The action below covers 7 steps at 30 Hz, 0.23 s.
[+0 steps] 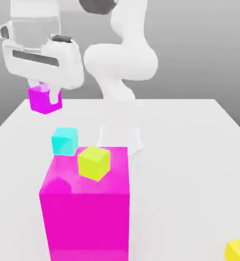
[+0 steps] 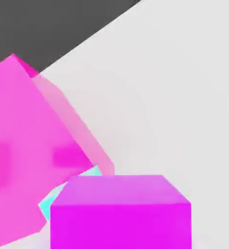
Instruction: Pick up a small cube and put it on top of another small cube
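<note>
The arm's hand hangs raised at the exterior view's left, fingers [image 1: 51, 93] closed, pointing down.

A white table [image 1: 183, 153] stands under soft, even light. Behind it rises a plain grey wall [image 1: 203, 46].

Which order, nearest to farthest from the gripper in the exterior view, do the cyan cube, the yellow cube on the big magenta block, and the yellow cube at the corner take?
Measured from the gripper:
1. cyan cube, on the big magenta block just below it.
2. yellow cube atop the big magenta block.
3. corner yellow cube, far at the exterior view's lower right.
</note>
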### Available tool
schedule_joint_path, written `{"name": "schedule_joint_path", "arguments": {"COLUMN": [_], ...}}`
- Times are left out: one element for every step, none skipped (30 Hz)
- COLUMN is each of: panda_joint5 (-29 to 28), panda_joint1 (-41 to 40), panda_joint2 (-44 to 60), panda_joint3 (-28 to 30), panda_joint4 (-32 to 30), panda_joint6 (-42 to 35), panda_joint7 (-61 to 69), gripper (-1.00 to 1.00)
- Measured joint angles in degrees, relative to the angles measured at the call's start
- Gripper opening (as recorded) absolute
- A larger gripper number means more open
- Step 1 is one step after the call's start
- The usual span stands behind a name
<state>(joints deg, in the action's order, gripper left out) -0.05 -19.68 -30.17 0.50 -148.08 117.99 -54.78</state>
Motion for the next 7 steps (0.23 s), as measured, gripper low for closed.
{"name": "schedule_joint_path", "arguments": {"panda_joint5": [0.1, 0.2, 0.3, 0.3, 0.3, 0.3, 0.3], "panda_joint1": [0.1, 0.2, 0.2, 0.2, 0.2, 0.2, 0.2], "panda_joint2": [0.7, 1.5, 2.3, 2.3, 2.3, 2.3, 2.3], "panda_joint3": [-0.1, -0.2, -0.3, -0.3, -0.3, -0.3, -0.3], "panda_joint4": [-1.3, -2.8, -4.1, -4.1, -4.1, -4.1, -4.1], "panda_joint6": [2.0, 4.2, 6.4, 6.4, 6.4, 6.4, 6.4], "panda_joint7": [0.3, 0.4, 0.5, 0.6, 0.6, 0.6, 0.6], "gripper": [-1.00, -1.00, 1.00, 1.00, 1.00, 1.00, 1.00]}}
